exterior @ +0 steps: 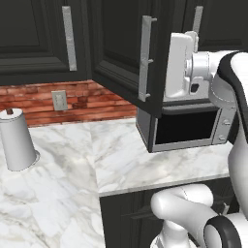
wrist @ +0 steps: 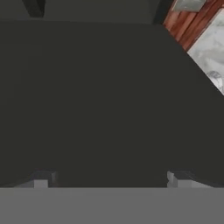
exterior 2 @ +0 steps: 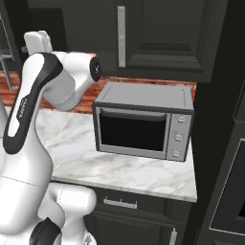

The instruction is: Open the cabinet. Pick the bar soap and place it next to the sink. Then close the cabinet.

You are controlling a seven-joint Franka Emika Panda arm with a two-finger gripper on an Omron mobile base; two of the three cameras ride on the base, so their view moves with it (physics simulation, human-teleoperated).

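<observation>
Cabinet [exterior: 127, 58], the black wall unit with a raised-panel door and long brushed-silver bar handle [exterior: 145, 58], hangs swung open; its dark panel spreads close ahead of the claw [wrist: 110, 179]. Claw's two grey fingertips [wrist: 42, 178] stand wide apart, gripping nothing. Grey metal toaster oven [exterior 2: 143, 122] sits below the claw on the white marble counter [exterior: 58, 179].
</observation>
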